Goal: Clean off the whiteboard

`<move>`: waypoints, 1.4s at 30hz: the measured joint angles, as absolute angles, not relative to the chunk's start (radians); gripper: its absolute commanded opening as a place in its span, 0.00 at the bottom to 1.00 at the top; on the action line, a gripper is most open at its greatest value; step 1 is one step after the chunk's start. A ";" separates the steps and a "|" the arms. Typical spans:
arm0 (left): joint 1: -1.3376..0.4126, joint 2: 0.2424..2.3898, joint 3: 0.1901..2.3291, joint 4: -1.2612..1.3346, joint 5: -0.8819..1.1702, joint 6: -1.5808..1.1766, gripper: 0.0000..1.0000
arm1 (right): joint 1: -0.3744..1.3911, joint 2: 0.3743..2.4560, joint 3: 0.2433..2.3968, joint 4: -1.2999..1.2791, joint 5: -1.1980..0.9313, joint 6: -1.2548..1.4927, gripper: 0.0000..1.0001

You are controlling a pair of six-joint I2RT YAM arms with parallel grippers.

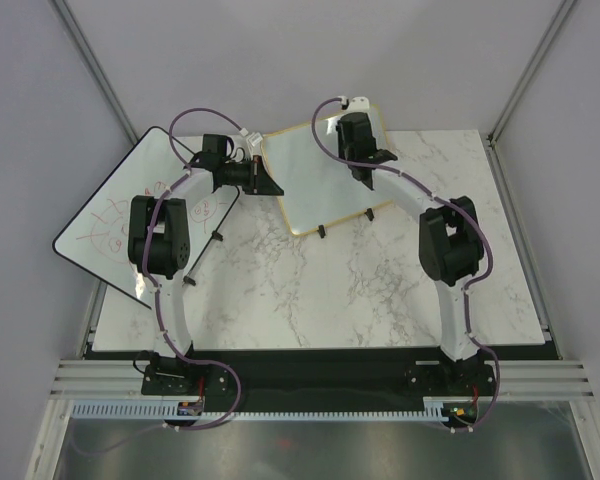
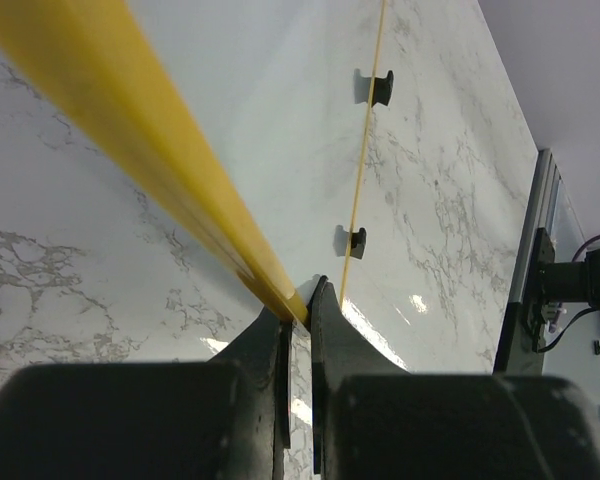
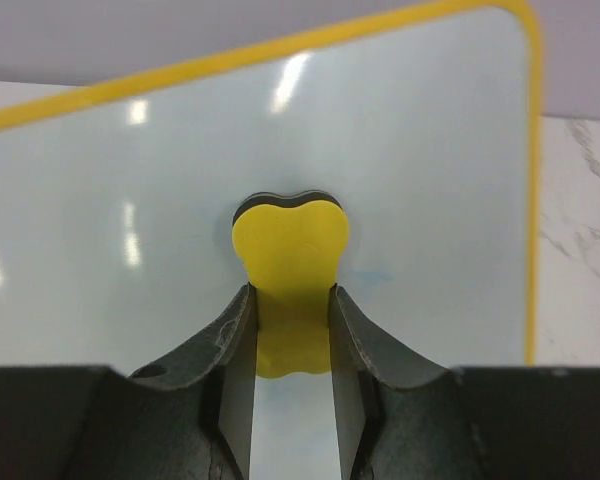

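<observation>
The whiteboard (image 1: 305,185) with a tan frame and two black feet (image 1: 322,231) lies tilted at the back middle of the marble table. My left gripper (image 1: 268,182) is shut on its left frame edge; in the left wrist view the yellow-looking frame (image 2: 160,150) runs into my closed left gripper (image 2: 298,300). My right gripper (image 1: 365,165) is over the board's upper right part, shut on a yellow eraser (image 3: 290,240) pressed against the white surface (image 3: 130,200). A faint blue smudge (image 3: 375,278) shows just right of the eraser.
A larger black-edged whiteboard (image 1: 90,235) with red scribbles hangs over the table's left edge, partly under my left arm. The marble table (image 1: 310,290) spreads in front of the small board. Grey walls stand on three sides.
</observation>
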State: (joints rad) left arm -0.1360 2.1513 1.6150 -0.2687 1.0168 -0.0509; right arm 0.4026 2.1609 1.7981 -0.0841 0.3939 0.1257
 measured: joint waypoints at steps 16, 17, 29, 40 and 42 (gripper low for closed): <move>-0.137 2.151 1.615 -0.276 0.998 -0.030 0.02 | 0.404 2.224 1.936 -0.120 0.326 0.192 0.00; -0.137 2.151 1.615 -0.276 0.999 -0.031 0.02 | 0.376 2.220 1.920 -0.121 0.334 0.201 0.00; -0.139 2.140 1.615 -0.300 1.014 -0.036 0.02 | 0.355 2.250 1.971 -0.207 0.445 0.157 0.00; -0.139 2.140 1.614 -0.308 0.989 -0.022 0.02 | 0.582 2.301 2.117 -0.199 0.373 0.112 0.00; -0.139 2.140 1.615 -0.305 0.984 -0.022 0.02 | 0.562 2.299 2.104 -0.193 0.351 0.134 0.00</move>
